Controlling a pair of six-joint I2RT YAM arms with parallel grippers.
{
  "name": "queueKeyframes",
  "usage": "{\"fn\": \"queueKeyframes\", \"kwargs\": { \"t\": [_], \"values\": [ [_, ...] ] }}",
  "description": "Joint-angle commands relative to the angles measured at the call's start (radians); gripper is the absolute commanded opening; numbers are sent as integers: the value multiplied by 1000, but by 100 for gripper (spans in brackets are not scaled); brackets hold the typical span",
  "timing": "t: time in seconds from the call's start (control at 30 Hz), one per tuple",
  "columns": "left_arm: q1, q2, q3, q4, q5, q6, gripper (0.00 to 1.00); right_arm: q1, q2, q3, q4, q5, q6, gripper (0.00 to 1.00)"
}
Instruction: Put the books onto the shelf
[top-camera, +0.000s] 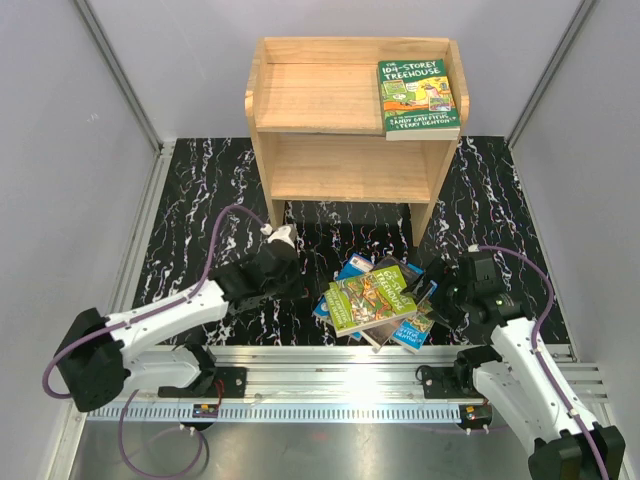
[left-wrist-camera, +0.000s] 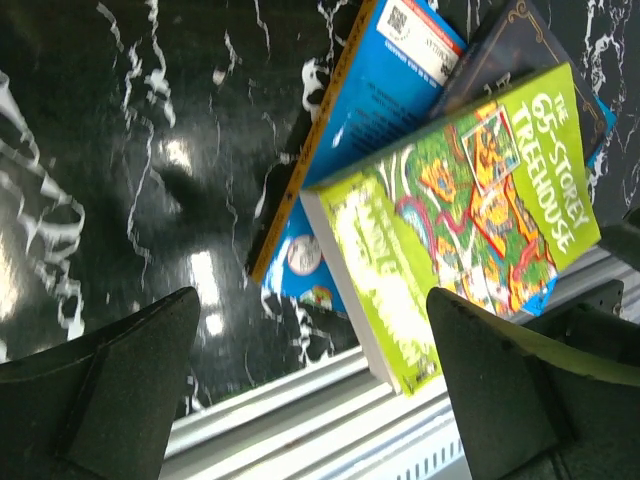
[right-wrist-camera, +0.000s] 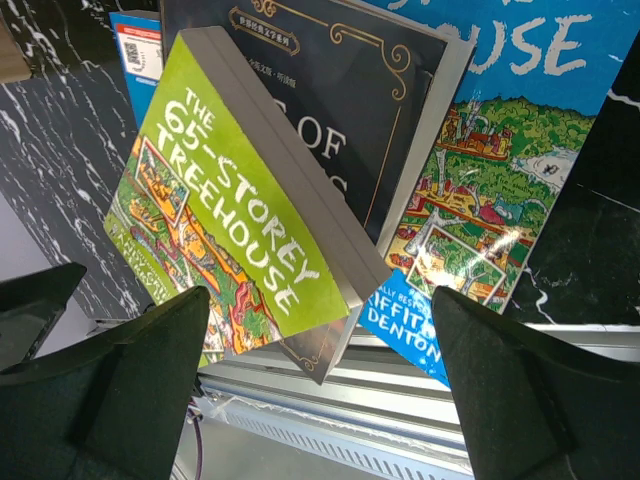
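Observation:
The light-wood shelf (top-camera: 310, 95) stands at the back, and a green "104-Storey Treehouse" book (top-camera: 418, 98) lies flat on the right of its top tier. A loose pile of books sits near the table's front edge. The green "65-Storey Treehouse" (top-camera: 370, 298) (left-wrist-camera: 470, 220) (right-wrist-camera: 230, 200) is on top, over a dark book (right-wrist-camera: 340, 90) (left-wrist-camera: 520, 50). Two blue books (right-wrist-camera: 490, 180) (left-wrist-camera: 390, 90) lie underneath. My left gripper (top-camera: 298, 283) (left-wrist-camera: 320, 400) is open just left of the pile. At the pile's right side, my right gripper (top-camera: 437, 292) (right-wrist-camera: 320, 390) is open. Neither holds anything.
An aluminium rail (top-camera: 330, 365) runs along the near edge right below the pile, and the pile's corners overhang it. Grey walls close in both sides of the black marbled table (top-camera: 200, 200). The shelf's lower tier (top-camera: 350, 170) holds nothing.

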Motion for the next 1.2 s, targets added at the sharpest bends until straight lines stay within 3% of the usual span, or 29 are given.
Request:
{"fn": "queueKeyframes", "kwargs": {
  "t": [0.0,0.33,0.47,0.5,0.6,0.7,0.8,0.83,0.9,1.07,1.17],
  "values": [
    [44,89,10,173,135,87,99,7,50,-3,94,-21,14,100],
    [93,314,43,350,300,116,99,7,190,-5,166,-61,8,90],
    [96,368,23,475,417,113,99,7,211,-18,171,-85,0,74],
    [96,378,21,517,432,110,99,7,213,-23,174,-88,-3,63],
    [97,411,23,565,485,105,99,7,213,-49,197,-104,4,48],
    [99,442,18,602,535,98,97,7,225,-57,206,-110,1,41],
    [102,447,15,616,568,88,85,6,236,-54,203,-107,-11,40],
    [101,445,15,616,574,87,69,6,237,-54,202,-104,-14,40],
    [101,425,15,608,577,82,57,7,237,-55,200,-99,-15,39],
    [101,349,18,558,558,78,15,7,224,-72,205,-96,-11,38],
    [101,287,18,542,563,76,0,7,213,-77,203,-98,-11,38]
  ]
}}
